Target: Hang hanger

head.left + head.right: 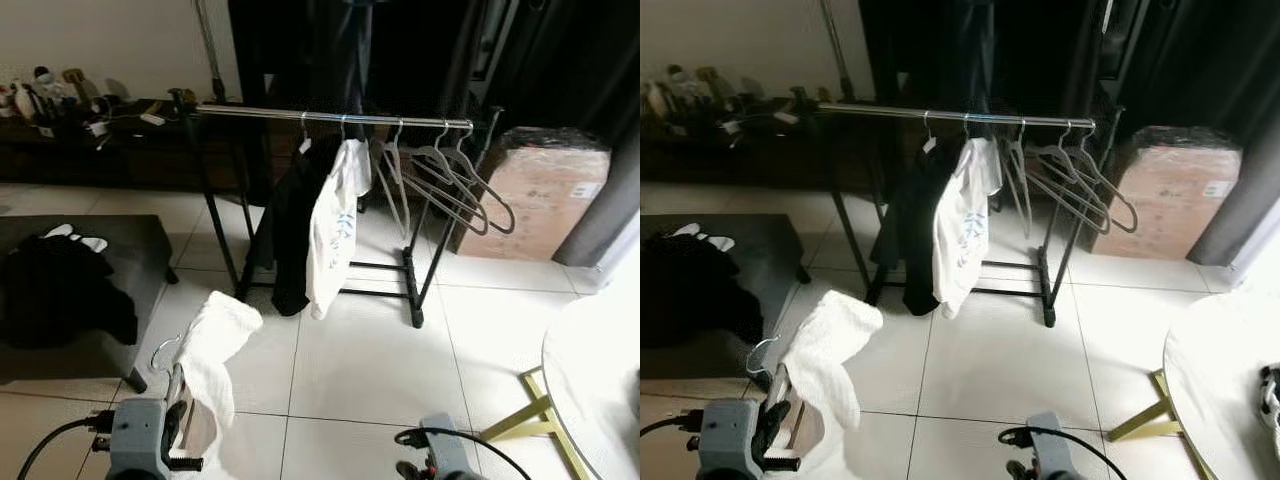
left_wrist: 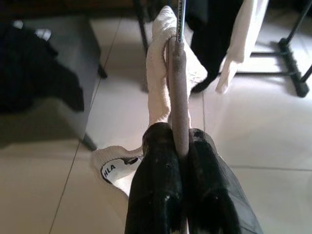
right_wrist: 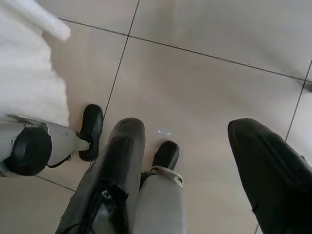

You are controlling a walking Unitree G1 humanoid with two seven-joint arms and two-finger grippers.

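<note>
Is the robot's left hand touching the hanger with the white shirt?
Touching. The left wrist view shows the left gripper fingers shut on the hanger, the white shirt draped over it.

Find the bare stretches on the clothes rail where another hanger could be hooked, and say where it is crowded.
The silver metal clothes rail is bare along its left stretch, from the black end post to the black garment. Its right half is crowded: white printed shirt, then several empty grey hangers. The left end effector grips a grey hanger with white garment.
</note>
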